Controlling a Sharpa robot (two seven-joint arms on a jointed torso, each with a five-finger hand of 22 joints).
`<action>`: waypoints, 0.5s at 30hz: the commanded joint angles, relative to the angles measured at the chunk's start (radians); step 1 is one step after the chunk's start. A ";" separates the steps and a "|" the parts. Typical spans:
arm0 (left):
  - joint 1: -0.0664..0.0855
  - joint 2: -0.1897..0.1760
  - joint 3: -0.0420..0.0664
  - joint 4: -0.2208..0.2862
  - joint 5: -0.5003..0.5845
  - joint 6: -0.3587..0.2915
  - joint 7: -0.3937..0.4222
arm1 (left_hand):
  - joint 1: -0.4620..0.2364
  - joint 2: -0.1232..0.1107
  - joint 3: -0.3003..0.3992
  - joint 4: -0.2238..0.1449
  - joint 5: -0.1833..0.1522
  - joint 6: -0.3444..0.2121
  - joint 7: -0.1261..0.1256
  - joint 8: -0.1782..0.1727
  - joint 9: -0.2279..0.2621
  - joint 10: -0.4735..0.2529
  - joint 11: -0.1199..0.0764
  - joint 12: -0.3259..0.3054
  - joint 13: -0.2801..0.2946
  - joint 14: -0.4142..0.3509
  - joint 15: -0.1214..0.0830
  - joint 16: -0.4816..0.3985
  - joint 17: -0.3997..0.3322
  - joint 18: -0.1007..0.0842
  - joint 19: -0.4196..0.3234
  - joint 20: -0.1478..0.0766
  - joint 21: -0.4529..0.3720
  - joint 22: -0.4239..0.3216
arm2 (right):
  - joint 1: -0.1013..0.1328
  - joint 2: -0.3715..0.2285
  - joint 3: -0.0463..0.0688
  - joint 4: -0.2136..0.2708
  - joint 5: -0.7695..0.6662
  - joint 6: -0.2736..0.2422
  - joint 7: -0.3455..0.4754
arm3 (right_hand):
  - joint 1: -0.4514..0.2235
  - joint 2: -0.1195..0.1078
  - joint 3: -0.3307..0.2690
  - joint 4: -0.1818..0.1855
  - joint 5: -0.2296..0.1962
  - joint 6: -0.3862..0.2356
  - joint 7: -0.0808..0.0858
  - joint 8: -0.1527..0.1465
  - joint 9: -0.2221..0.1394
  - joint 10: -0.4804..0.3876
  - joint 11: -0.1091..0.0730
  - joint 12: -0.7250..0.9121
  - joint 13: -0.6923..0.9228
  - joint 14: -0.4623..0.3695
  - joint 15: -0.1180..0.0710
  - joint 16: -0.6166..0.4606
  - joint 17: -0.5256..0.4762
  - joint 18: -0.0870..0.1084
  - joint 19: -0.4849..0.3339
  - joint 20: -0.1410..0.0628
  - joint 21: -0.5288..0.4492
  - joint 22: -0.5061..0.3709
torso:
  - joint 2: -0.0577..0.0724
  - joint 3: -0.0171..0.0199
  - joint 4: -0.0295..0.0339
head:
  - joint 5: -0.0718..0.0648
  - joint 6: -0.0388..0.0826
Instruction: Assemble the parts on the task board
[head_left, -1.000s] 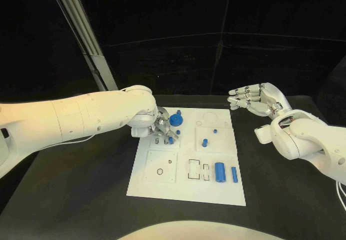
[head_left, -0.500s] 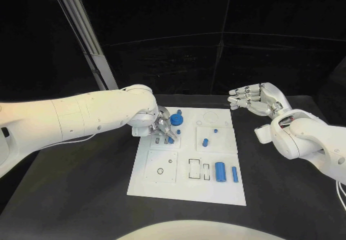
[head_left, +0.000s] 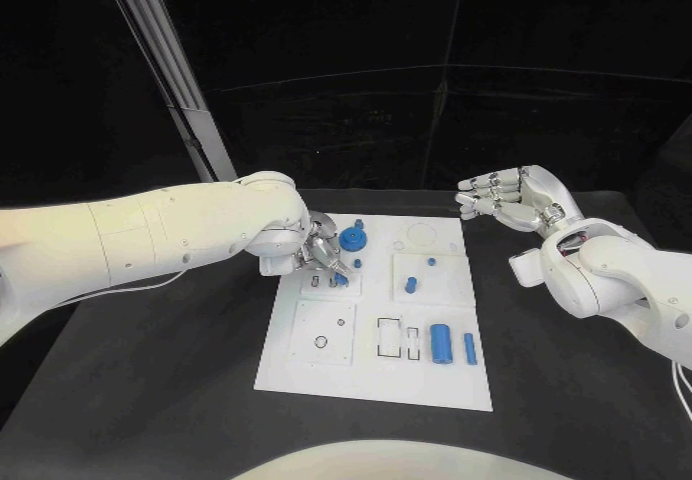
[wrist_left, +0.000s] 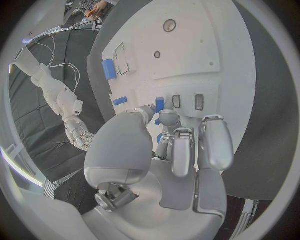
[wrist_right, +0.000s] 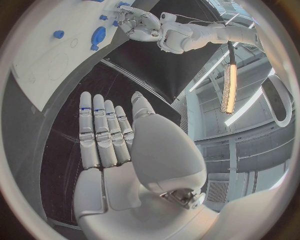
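Observation:
The white task board (head_left: 372, 375) lies mid-table. My left hand (head_left: 317, 252) hovers low over its back left corner, pinching a small blue part (head_left: 339, 281) between its fingertips just above the board. In the left wrist view that blue part (wrist_left: 160, 104) sits at the fingertips (wrist_left: 167, 118), beside two small rectangular slots (wrist_left: 177, 101). A blue gear (head_left: 353, 240) stands just behind the hand. My right hand (head_left: 508, 202) is raised off the board's back right corner, fingers extended together and holding nothing; its palm (wrist_right: 112, 145) shows flat in the right wrist view.
Two small blue pegs (head_left: 411, 285) stand in the board's middle right panel. Two blue cylinders (head_left: 440, 343) lie near the front right, beside outlined rectangular recesses (head_left: 389, 338). A grey pole (head_left: 180, 90) rises behind the table at back left.
My left hand has shifted slightly with the blue part, staying over the same back left panel. The right hand has not moved.

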 joint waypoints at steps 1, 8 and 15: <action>0.001 -0.014 0.000 0.018 0.010 -0.053 0.030 | -0.023 -0.006 0.219 -0.200 -0.004 -0.006 -0.002 0.009 0.004 0.012 0.001 0.007 0.002 0.106 0.002 0.006 0.256 -0.017 0.002 0.004 -0.005 0.002 | 0.002 0.000 0.001 -0.001 0.003 0.009 0.005 | -0.006 0.006 -0.007 -0.001 0.004 -0.008 0.002 -0.002 -0.002 -0.009 0.001 0.005 -0.001 -0.004 0.005 -0.005 -0.002 0.009 0.001 0.003 -0.006 -0.002 | -0.001 0.0002 0.0008 | 0.004 0.000; 0.000 -0.041 0.000 0.038 -0.001 -0.093 0.042 | -0.032 -0.011 0.235 -0.209 -0.005 -0.007 -0.003 0.013 0.006 0.015 0.000 0.010 0.004 0.106 0.002 0.008 0.258 -0.017 0.003 0.003 -0.005 0.004 | 0.002 -0.001 0.001 -0.002 0.003 0.009 0.006 | -0.007 0.006 -0.008 -0.001 0.004 -0.008 0.002 -0.002 -0.002 -0.010 0.001 0.006 -0.001 -0.005 0.006 -0.006 -0.002 0.008 0.001 0.004 -0.007 -0.002 | -0.001 0.0011 0.0024 | 0.008 0.001; -0.006 -0.054 0.000 0.048 -0.054 -0.130 0.038 | -0.037 -0.017 0.243 -0.215 -0.006 -0.006 -0.003 0.016 0.008 0.020 0.000 0.016 0.011 0.107 0.001 0.009 0.261 -0.018 0.005 0.003 -0.002 0.009 | 0.002 -0.002 0.001 -0.004 0.015 0.008 0.009 | -0.014 0.010 -0.011 0.002 0.008 -0.011 0.004 -0.001 -0.001 -0.013 0.002 0.008 -0.001 -0.006 0.007 -0.006 -0.004 0.009 0.001 0.005 -0.012 -0.005 | 0.000 0.0001 0.0008 | 0.013 0.001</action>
